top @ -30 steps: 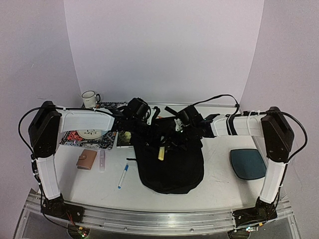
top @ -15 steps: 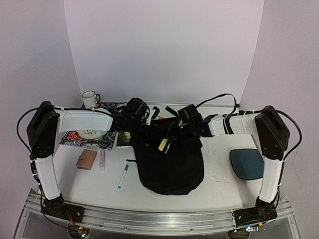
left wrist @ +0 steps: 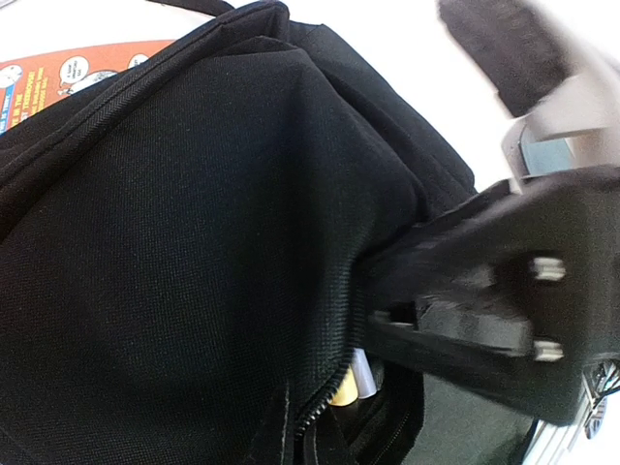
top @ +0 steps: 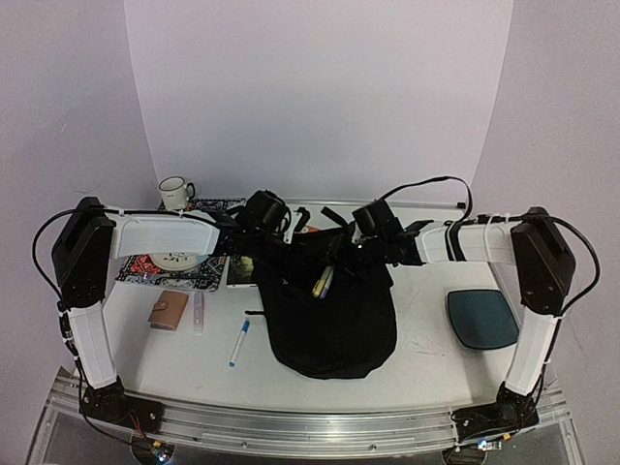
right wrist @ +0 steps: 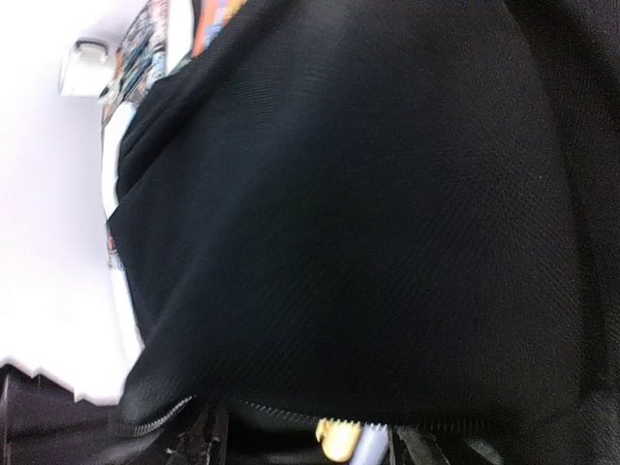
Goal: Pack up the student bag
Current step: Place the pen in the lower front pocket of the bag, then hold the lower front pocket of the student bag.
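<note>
The student bag (top: 334, 320) is a large black backpack lying mid-table, its open top toward the back. It fills the left wrist view (left wrist: 194, 242) and the right wrist view (right wrist: 368, 213). My left gripper (top: 282, 260) is at the bag's top left rim and holds the fabric up; its fingers are buried in the cloth. My right gripper (top: 339, 262) is open around two markers (top: 323, 282), one yellow-capped and one white, at the zipper opening. Their ends show in the left wrist view (left wrist: 351, 386) and between my right gripper's (right wrist: 312, 448) fingers (right wrist: 339, 438).
Left of the bag lie a blue pen (top: 238, 342), a white tube (top: 199, 313), a brown wallet (top: 168, 310) and a patterned mat with a plate (top: 170, 263). A white mug (top: 175, 192) stands at the back left. A dark-teal pad (top: 481, 318) lies right.
My right gripper has drawn slightly to the right, leaving the markers in the bag's opening. The left arm has not moved.
</note>
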